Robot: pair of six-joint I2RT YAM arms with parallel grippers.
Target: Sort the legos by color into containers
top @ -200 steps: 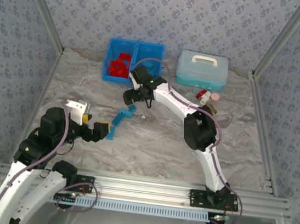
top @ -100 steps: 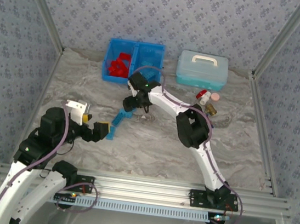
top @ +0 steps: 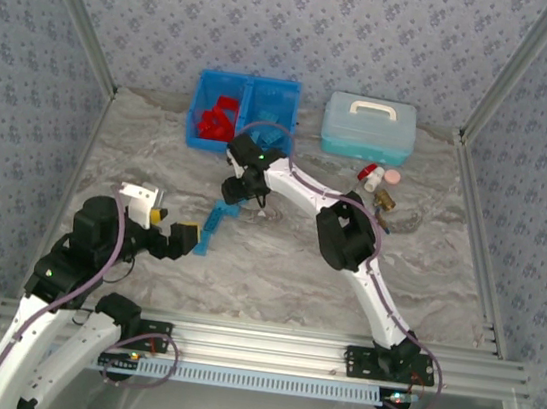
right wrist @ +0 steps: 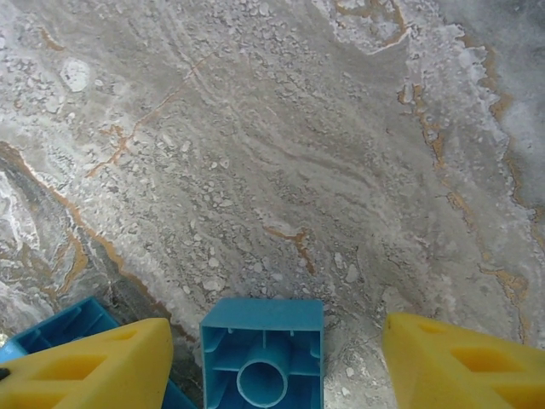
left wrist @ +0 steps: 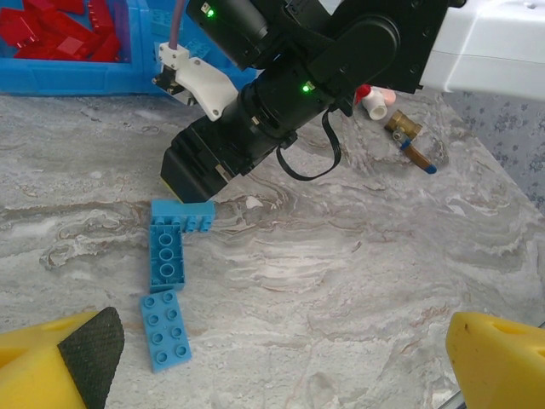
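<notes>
Four blue legos lie mid-table. One [left wrist: 183, 213] sits right under my right gripper [left wrist: 192, 183], a second [left wrist: 167, 256] lies hollow side up, and a third [left wrist: 166, 328] lies studs up. In the right wrist view a blue lego [right wrist: 262, 354] stands between my yellow fingers [right wrist: 102, 366], hollow side toward the camera, with a gap on each side; the right gripper [right wrist: 277, 341] is open around it. My left gripper [left wrist: 281, 366] hangs open just short of the bricks, holding nothing. The blue bin [top: 247, 85] stands at the back, with red legos [top: 219, 119] in its left compartment.
A pale blue case with a white handle [top: 368, 126] stands right of the bin. A red-and-white bottle [top: 371, 174] and a brass fitting [top: 387, 196] lie in front of it.
My right gripper has come down and to the left over the blue legos, and its jaws have narrowed around one. The left arm has not moved.
</notes>
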